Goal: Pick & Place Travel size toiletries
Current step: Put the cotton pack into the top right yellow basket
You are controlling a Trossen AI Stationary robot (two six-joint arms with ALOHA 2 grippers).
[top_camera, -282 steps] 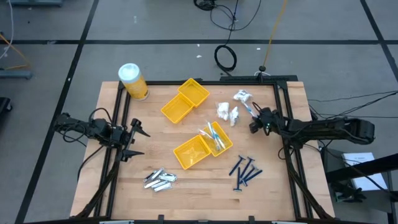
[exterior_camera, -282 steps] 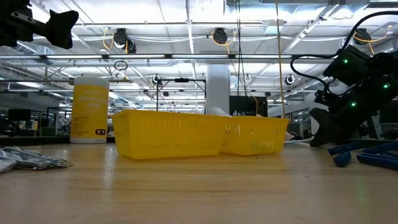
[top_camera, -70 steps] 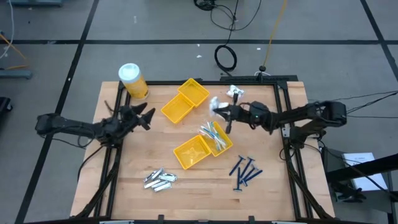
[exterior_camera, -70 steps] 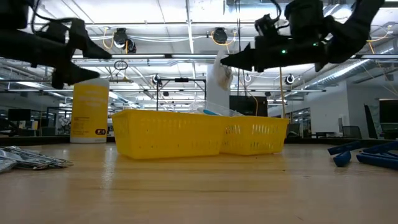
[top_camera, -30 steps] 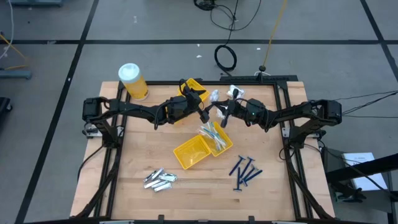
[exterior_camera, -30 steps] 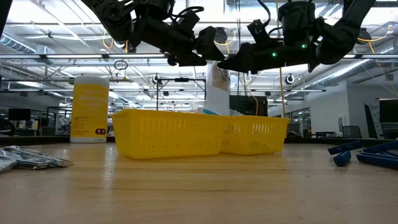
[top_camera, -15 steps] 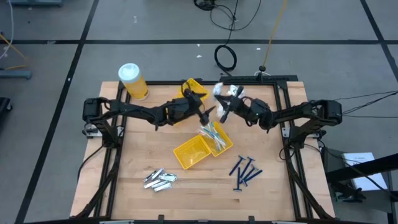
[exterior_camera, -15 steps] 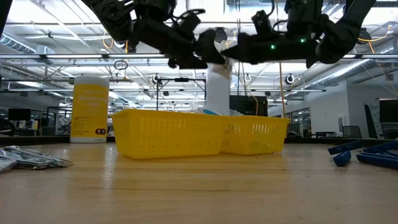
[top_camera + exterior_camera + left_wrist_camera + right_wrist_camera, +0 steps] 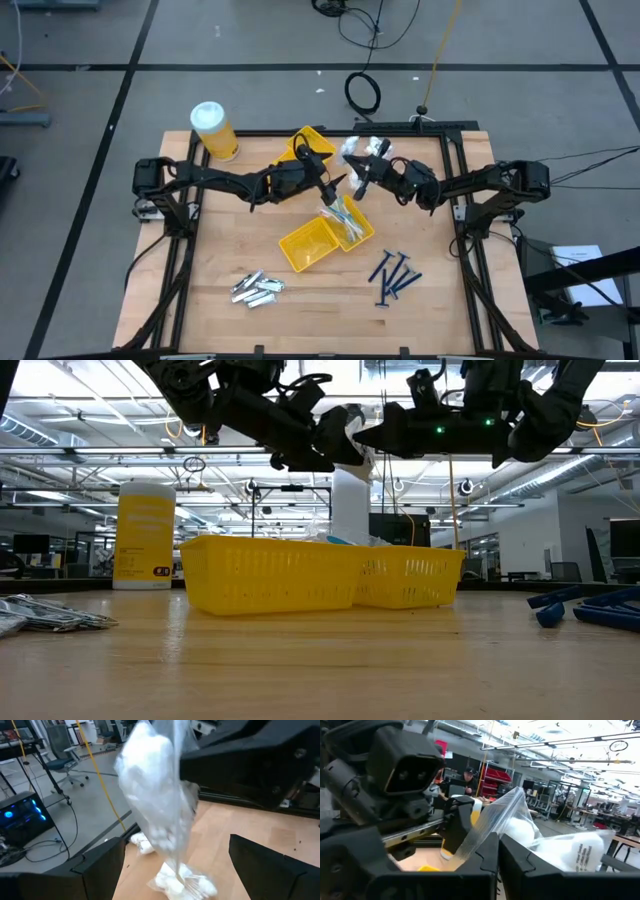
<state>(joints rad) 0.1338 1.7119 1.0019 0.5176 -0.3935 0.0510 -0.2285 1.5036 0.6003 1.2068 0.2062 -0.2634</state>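
— Claws, both of them, meeting high over the back of the bench (image 9: 220, 245). See that? The right claw (image 9: 358, 176) has its two fingers pinched together on a white crinkly packet (image 9: 352, 152), holding it up in the air.

— And the left claw (image 9: 334, 182)?

— Fingers spread wide, empty, right up against the packet. From its own wrist camera the packet (image 9: 160, 815) hangs between the two dark fingers (image 9: 100, 865), but I can't tell if either one touches it.

— Where is all this over the bench?

— Just beside the far yellow tray (image 9: 310, 140), toward the back edge. From bench level the two arms cross overhead with the packet (image 9: 358, 432) between them, well above the trays (image 9: 320, 575).

— Other packets?

— A few more white packets (image 9: 376, 146) lie on the wood under and behind the right arm. The slim pale sticks (image 9: 346, 220) sit in the near yellow tray (image 9: 308, 246), in its right-hand compartment. The dark-blue sticks (image 9: 394, 276) are scattered on the wood right of that tray, and the silver-grey tubes (image 9: 256, 288) lie in a small heap near the front left.

— That yellow thing in the corner?

— A yellow jar with a white lid (image 9: 213, 130), at the back left corner, well apart from both arms.
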